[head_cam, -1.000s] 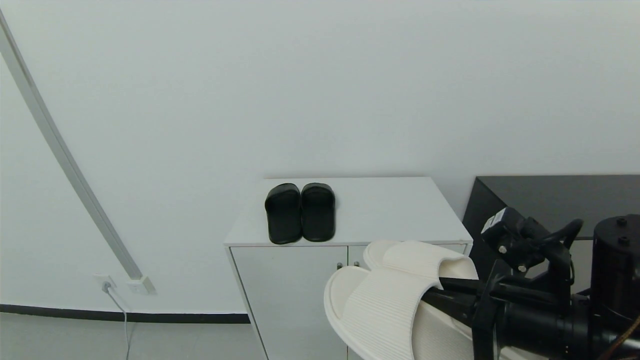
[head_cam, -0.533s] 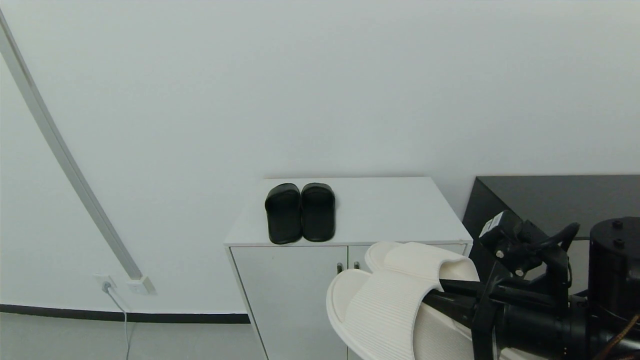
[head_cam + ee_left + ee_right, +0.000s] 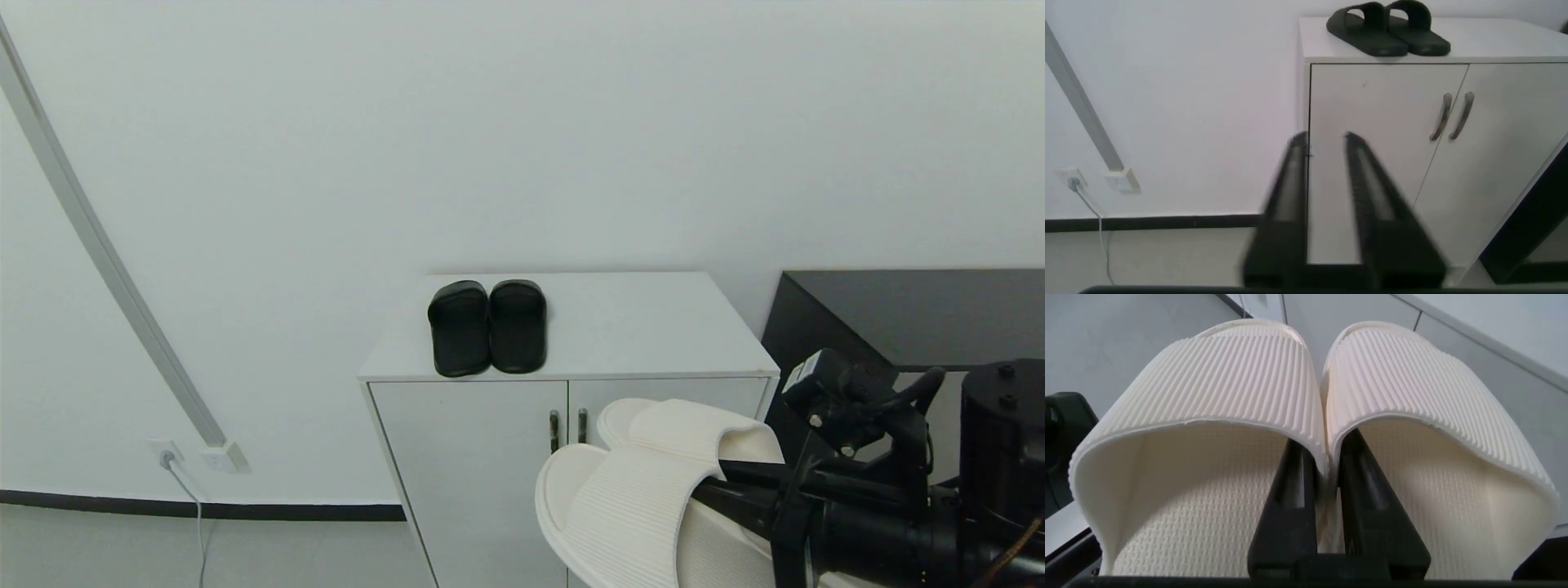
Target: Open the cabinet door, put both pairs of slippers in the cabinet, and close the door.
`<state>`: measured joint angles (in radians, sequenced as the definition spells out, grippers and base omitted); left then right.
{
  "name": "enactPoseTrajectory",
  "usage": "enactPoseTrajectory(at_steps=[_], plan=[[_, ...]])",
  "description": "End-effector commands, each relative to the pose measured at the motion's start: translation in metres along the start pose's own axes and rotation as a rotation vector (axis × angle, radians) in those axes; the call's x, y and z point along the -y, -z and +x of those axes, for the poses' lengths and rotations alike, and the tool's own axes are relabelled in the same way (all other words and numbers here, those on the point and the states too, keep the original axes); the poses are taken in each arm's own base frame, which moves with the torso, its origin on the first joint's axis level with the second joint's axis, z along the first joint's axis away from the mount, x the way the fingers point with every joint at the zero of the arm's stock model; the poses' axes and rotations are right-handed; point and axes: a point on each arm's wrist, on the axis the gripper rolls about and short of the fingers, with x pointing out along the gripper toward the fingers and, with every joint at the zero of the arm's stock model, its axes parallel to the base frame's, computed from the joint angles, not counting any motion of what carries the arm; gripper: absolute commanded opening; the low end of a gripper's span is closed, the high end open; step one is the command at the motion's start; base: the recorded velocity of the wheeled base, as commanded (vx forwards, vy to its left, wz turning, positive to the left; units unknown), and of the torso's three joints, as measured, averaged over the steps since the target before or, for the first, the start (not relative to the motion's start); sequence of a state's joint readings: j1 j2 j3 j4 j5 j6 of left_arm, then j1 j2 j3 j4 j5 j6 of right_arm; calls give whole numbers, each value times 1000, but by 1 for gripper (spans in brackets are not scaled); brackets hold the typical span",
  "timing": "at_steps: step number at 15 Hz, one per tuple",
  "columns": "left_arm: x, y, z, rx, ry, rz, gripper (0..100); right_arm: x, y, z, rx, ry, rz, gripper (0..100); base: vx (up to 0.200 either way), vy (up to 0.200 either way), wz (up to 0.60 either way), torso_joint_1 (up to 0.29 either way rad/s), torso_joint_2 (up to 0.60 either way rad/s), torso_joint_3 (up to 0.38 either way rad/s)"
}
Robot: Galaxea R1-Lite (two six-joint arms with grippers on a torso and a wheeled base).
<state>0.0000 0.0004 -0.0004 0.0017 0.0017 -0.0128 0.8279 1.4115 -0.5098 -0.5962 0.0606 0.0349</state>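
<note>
My right arm (image 3: 882, 523): matte black cylindrical links, silver screws (image 3: 816, 420), 1 looped black cable (image 3: 918, 382), 1 white label (image 3: 803, 371). Left gripper (image 3: 1327, 140), right gripper (image 3: 1324, 467): 2 long black fingers (image 3: 1372, 204) each.

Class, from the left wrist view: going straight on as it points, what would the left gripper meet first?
The left gripper would probably meet the cabinet's closed left door, near its outer edge; nothing shows between, though depth is unclear.

black slippers (image 3: 488, 327) paired atop shut white cabinet (image 3: 465, 474); cream ribbed slippers (image 3: 629, 498) before it
</note>
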Motion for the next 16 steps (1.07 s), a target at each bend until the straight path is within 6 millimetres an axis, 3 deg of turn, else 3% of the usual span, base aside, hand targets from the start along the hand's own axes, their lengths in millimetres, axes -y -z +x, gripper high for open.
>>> enactPoseTrajectory(at_steps=[1,16], plan=[[0,0,0,0,0,2,100,0,1,1,-4,-1,1,0,0,0,0,-203,447,256],[0,0,0,-1,-1,2,100,0,5,0,-20,-4,-28,0,0,0,0,-202,523,317]])
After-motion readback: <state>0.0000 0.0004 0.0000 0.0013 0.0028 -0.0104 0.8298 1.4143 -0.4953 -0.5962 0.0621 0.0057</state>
